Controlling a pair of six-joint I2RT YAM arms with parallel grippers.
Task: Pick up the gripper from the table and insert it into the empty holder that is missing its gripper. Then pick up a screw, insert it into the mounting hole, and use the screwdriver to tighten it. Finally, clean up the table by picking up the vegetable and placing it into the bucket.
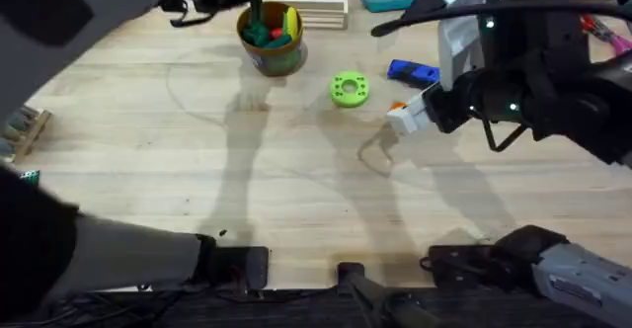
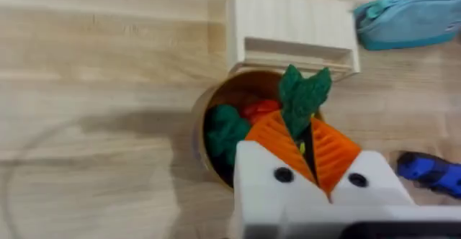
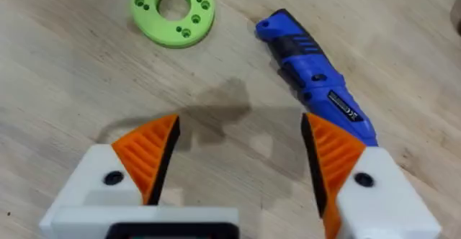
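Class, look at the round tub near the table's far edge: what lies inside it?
Inside the bucket lie green and red toy food pieces. The left gripper holds the vegetable over the opening, covering part of the contents.

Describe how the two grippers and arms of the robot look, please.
Both grippers, the left gripper and the right gripper, have white angular finger blocks with orange ribbed pads and dark screw holes. The arms are black and grey; black cables run along the right arm, which shows small green lights.
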